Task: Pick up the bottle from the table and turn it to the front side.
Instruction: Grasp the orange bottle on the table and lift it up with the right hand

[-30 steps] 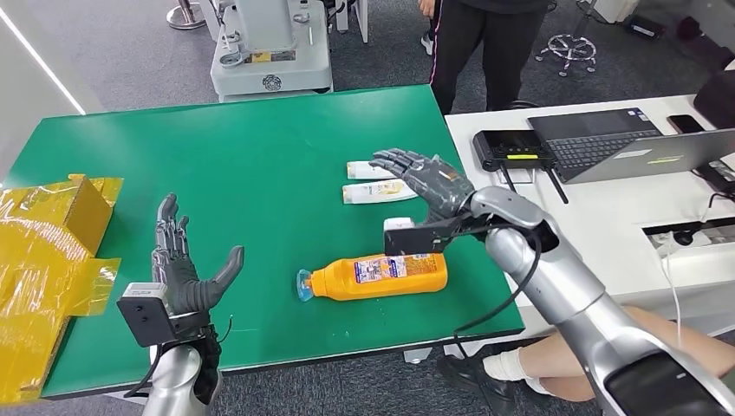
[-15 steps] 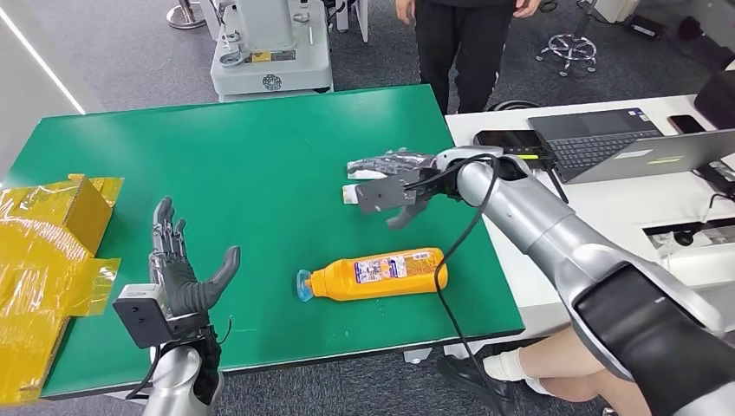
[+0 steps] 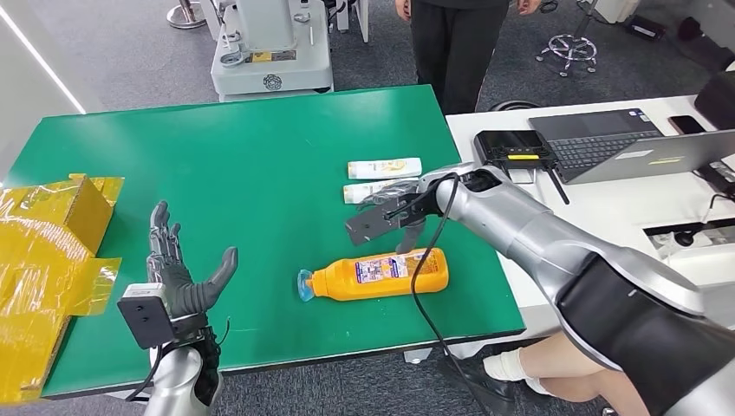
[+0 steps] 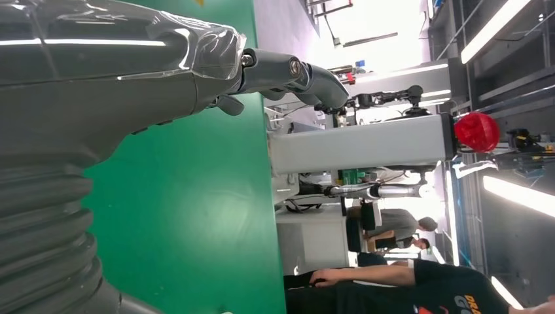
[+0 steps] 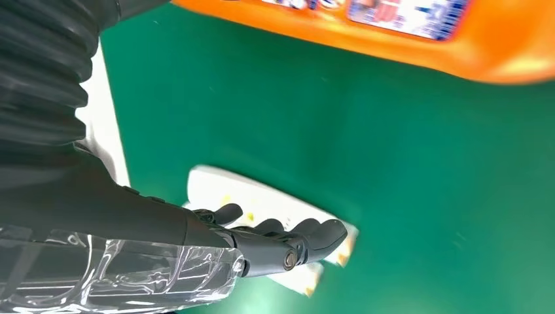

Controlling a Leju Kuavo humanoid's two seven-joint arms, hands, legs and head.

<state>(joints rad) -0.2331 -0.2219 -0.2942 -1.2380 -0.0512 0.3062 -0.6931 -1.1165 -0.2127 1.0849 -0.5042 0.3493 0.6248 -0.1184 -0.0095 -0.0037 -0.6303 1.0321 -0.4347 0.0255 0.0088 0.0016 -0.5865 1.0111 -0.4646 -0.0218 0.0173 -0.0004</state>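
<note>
Right now the orange bottle (image 3: 377,274) lies on its side on the green table (image 3: 243,173), near the front edge, with its cap pointing toward the robot's left. Just above it hangs the right hand (image 3: 400,212), fingers spread and holding nothing, over two small white tubes (image 3: 382,168). Off to the side, the left hand (image 3: 178,270) is up with its fingers wide apart, holding nothing.
</note>
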